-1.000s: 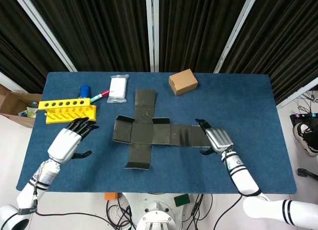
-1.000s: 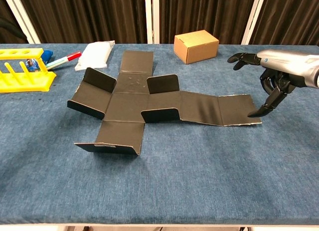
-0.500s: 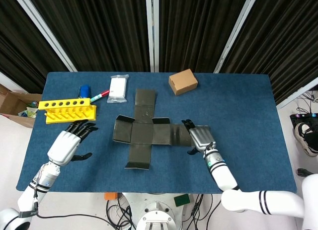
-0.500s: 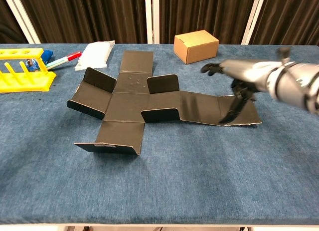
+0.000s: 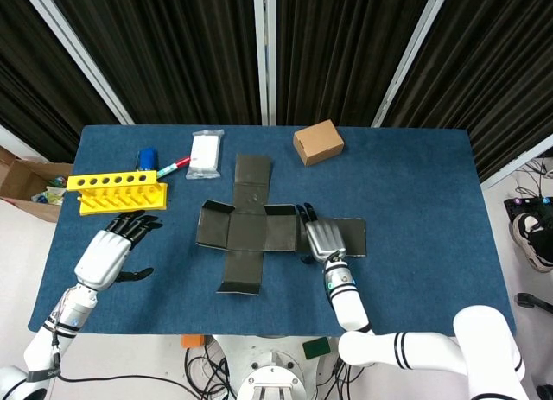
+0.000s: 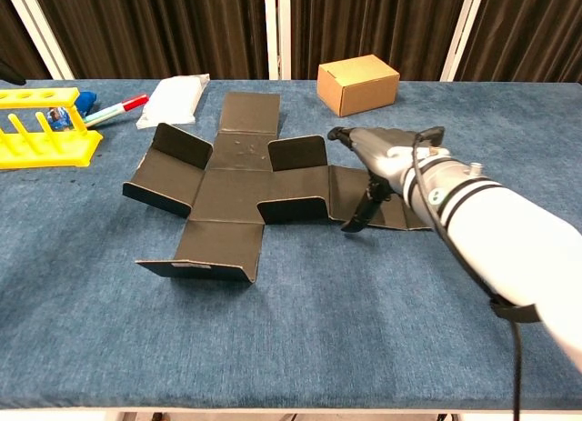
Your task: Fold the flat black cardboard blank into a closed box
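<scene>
The right hand [image 5: 320,238] hovers with fingers spread over the long arm of the flat black cross-shaped cardboard blank [image 5: 251,231], grasping nothing. The left hand [image 5: 107,253] hangs released, fingers apart, above the blue cloth-covered table [image 5: 432,184] near the yellow plastic tube rack [image 5: 118,191].

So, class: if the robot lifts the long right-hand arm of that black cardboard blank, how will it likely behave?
The black cardboard blank looks thin and probably light, so it may slide on the blue cloth rather than stay put. Its creased panels will likely hinge, not bend smoothly; several flaps already stand up. The right hand over the long arm could help pin it.
</scene>
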`<action>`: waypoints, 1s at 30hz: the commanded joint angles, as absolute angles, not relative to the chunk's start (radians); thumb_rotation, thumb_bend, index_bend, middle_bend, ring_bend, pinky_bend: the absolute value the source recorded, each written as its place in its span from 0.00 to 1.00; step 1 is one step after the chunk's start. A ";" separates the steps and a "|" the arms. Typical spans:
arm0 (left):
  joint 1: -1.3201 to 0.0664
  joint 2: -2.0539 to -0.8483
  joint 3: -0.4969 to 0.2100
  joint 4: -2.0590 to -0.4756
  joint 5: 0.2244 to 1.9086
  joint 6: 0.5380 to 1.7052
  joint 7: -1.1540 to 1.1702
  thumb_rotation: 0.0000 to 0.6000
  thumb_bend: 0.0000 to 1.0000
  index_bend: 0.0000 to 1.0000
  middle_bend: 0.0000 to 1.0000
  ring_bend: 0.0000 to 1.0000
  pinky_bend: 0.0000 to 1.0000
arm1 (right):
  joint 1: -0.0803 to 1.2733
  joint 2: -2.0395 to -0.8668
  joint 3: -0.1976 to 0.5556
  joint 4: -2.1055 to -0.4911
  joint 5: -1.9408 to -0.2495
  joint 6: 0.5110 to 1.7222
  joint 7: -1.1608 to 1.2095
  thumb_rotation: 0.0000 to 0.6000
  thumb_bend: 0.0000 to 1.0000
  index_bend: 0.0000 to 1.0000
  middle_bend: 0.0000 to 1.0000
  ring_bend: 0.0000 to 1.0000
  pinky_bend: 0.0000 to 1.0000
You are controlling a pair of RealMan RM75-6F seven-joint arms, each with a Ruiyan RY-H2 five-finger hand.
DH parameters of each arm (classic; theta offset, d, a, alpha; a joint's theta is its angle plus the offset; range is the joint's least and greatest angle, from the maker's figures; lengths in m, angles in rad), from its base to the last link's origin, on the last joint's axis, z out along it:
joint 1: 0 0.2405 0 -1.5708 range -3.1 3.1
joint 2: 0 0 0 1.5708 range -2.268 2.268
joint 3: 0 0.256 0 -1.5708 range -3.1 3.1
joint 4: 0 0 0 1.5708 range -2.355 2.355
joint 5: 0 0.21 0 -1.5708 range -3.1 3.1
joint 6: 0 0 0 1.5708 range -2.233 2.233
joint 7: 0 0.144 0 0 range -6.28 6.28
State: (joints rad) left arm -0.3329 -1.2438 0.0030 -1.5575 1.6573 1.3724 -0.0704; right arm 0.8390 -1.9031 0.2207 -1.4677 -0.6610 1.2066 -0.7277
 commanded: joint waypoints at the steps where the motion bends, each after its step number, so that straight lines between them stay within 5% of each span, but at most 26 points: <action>1: -0.333 -1.246 0.004 -1.551 1.657 1.371 -0.076 1.00 0.05 0.23 0.20 0.10 0.17 | 0.853 -1.928 0.238 -1.427 -0.658 1.184 -0.739 1.00 0.00 0.00 0.07 0.73 0.80; 12: -0.339 -1.241 0.004 -1.549 1.662 1.368 -0.075 1.00 0.05 0.23 0.20 0.10 0.17 | 0.902 -1.814 0.301 -1.351 -0.541 1.059 -0.858 1.00 0.00 0.00 0.09 0.73 0.80; 18: -0.346 -1.235 0.004 -1.558 1.654 1.350 -0.066 1.00 0.05 0.23 0.20 0.10 0.17 | 0.972 -1.680 0.322 -1.420 -0.310 0.898 -0.976 1.00 0.00 0.00 0.11 0.73 0.79; 30: -0.347 -1.233 0.001 -1.568 1.634 1.336 -0.059 1.00 0.05 0.23 0.20 0.10 0.17 | 1.145 -1.642 0.263 -1.375 -0.078 0.788 -1.037 1.00 0.01 0.00 0.07 0.73 0.77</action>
